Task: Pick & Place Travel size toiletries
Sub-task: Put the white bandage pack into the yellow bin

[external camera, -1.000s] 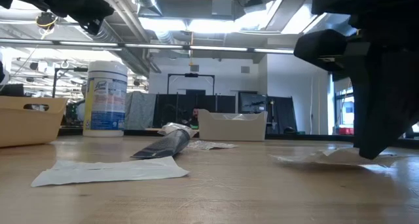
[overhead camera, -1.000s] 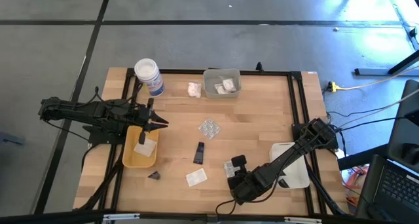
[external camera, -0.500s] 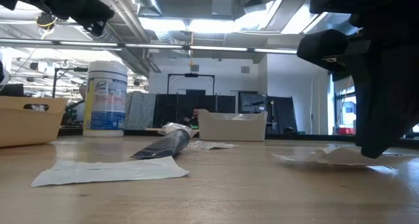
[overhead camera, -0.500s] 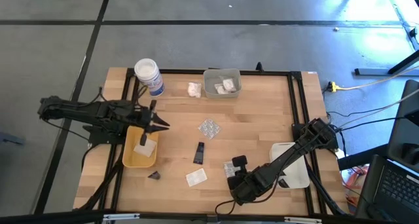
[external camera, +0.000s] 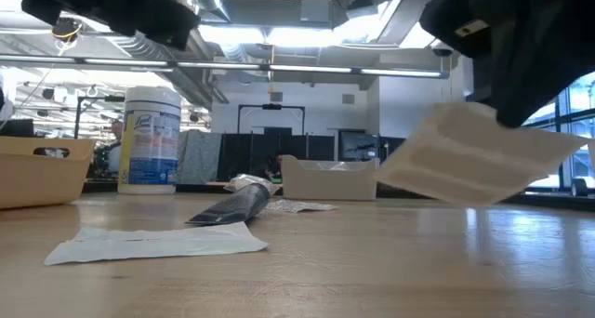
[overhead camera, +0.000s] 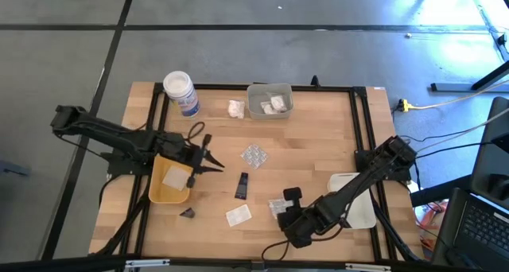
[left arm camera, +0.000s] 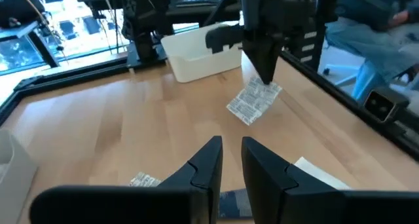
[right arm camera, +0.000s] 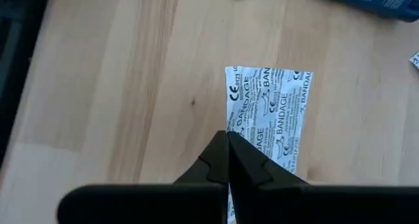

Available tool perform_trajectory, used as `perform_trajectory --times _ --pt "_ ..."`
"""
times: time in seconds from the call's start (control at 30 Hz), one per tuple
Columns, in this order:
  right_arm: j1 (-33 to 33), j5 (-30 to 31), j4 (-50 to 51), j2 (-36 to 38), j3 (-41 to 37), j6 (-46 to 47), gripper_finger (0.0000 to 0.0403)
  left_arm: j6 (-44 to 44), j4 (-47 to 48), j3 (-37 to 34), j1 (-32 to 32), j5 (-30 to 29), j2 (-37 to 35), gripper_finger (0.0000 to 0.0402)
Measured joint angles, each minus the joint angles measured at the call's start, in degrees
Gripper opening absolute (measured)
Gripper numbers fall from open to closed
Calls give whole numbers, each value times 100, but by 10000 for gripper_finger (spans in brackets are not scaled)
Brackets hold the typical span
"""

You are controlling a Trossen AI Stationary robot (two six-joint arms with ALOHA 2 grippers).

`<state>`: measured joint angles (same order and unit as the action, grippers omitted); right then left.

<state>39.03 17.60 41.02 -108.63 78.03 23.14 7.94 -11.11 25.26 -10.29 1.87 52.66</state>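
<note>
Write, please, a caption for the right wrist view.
Right gripper shut on a printed bandage packet, lifted above the wooden table.

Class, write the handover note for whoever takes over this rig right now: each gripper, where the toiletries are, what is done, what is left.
Right gripper: jaws shut on the bandage packet, lifted off the table near the front edge.
Left gripper: jaws slightly apart, nothing held, just past the yellow tray.
Done: one flat sachet lies in the yellow tray; white packets lie in the clear tray.
Left on the table: a lumpy packet, a flat printed packet, a dark tube, a dark wedge, a square sachet.
The white tray is partly hidden by the right arm.
</note>
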Motion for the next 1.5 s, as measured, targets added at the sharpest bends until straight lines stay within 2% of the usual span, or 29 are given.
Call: perform_trajectory --times 0.17,0.37,0.53,0.63,0.73,0.93,1.13,1.5 --pt "-110 0 -7 5 1 -17 0 423 -834 0 -254 -281 785 65" --pt "-306 -1 -74 5 -1 -88 0 1015 -1624 13 -618 -925 1608 117" --pt "-537 -4 -92 24 -1 -174 0 1327 -1802 373 -898 -1592 2238 165" --pt "-654 -4 -122 115 -1 -303 0 1620 -1786 623 -1019 -1751 2637 179" --pt "-743 -4 -112 274 -1 -432 0 1896 -1788 863 -1139 -1869 3043 181" --pt "-871 143 -164 620 -1 -616 0 2363 -1782 1257 -1303 -2676 3584 176" --pt "-1021 419 -352 852 -1 -995 0 2444 -1753 1597 -1326 -2755 3835 175" --pt "-1192 401 -921 890 -1 -1556 0 2748 -1740 1694 -1324 -2860 3869 173"
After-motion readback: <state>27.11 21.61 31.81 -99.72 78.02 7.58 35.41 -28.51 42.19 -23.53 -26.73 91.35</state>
